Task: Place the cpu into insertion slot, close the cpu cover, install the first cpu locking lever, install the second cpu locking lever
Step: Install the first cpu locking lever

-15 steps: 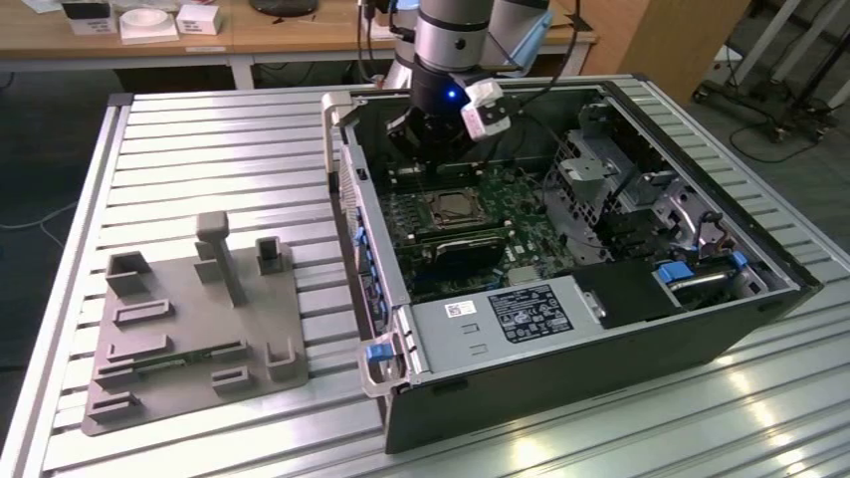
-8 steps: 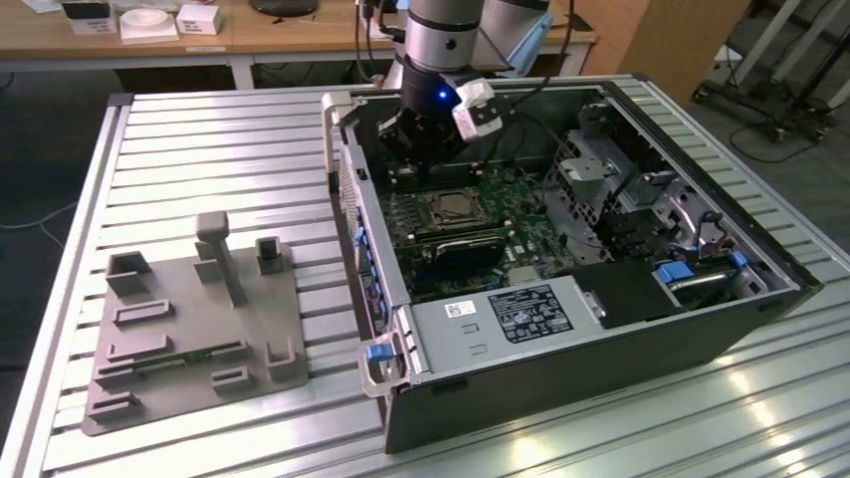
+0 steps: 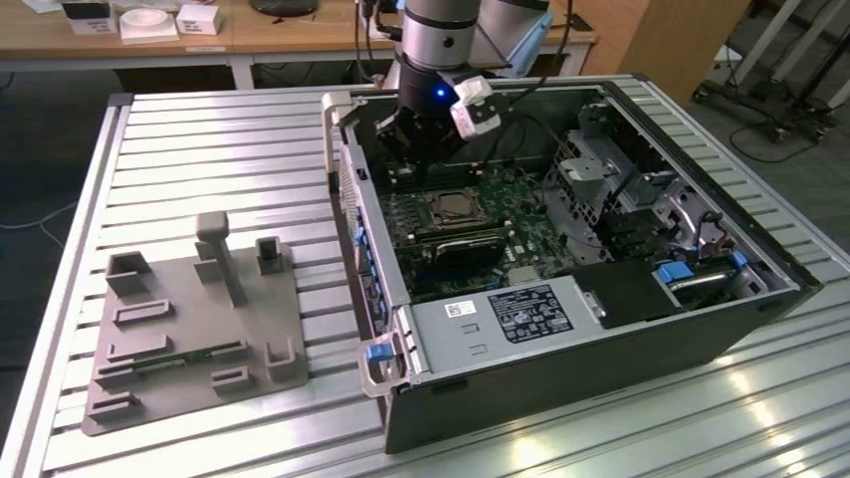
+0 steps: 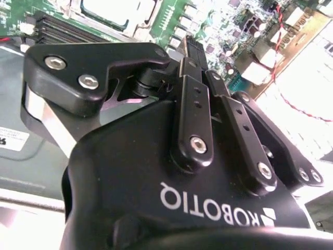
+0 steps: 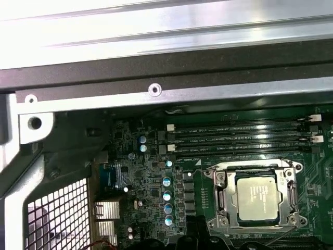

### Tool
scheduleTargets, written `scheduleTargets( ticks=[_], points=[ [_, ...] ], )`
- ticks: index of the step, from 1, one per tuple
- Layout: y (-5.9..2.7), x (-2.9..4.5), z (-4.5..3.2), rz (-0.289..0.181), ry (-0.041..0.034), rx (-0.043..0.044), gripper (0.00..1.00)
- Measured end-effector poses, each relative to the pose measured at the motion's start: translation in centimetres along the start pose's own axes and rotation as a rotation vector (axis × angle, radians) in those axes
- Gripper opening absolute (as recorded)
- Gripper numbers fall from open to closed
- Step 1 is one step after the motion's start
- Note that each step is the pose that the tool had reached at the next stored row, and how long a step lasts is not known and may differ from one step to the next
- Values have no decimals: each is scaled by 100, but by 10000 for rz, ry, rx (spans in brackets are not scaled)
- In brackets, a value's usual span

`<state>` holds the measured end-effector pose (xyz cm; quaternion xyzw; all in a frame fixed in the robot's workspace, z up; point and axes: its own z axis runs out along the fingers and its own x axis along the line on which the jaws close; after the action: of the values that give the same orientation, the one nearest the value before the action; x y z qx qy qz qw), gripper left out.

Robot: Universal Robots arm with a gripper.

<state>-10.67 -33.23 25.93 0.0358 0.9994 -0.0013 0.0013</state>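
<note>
The cpu (image 5: pixel 258 197), a silvery square chip, lies in the insertion slot (image 5: pixel 220 221) on the green board inside the open computer case. The cpu cover (image 5: pixel 225 194), a silver frame with a window, lies flat around the chip's edges. Thin metal levers run along the socket's sides; whether they are latched I cannot tell. The socket also appears in the exterior view as the insertion slot (image 3: pixel 453 207) and in the second wrist view with the cpu (image 4: pixel 117 11) in it. My gripper (image 3: pixel 405 149) hangs over the far part of the case, short of the socket, holding nothing that I can see. Its black body (image 4: pixel 171 172) blocks much of the board.
Long black memory slots (image 5: pixel 239 138) run beside the socket. A grey box with a black label (image 3: pixel 525 314) sits at the case's near end, in the exterior view's lower middle. A grey fixture plate (image 3: pixel 199 339) lies on the slatted table at that view's left.
</note>
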Motion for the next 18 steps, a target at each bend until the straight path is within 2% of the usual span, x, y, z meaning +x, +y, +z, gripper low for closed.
scheduleTargets(
  ticks=[4, 12, 18],
  points=[
    [14, 22, -23, -12, -40, -5, 10],
    [90, 60, -24, -116, -47, -3, 10],
    [150, 102, -24, -172, -82, -5, 10]
  ],
)
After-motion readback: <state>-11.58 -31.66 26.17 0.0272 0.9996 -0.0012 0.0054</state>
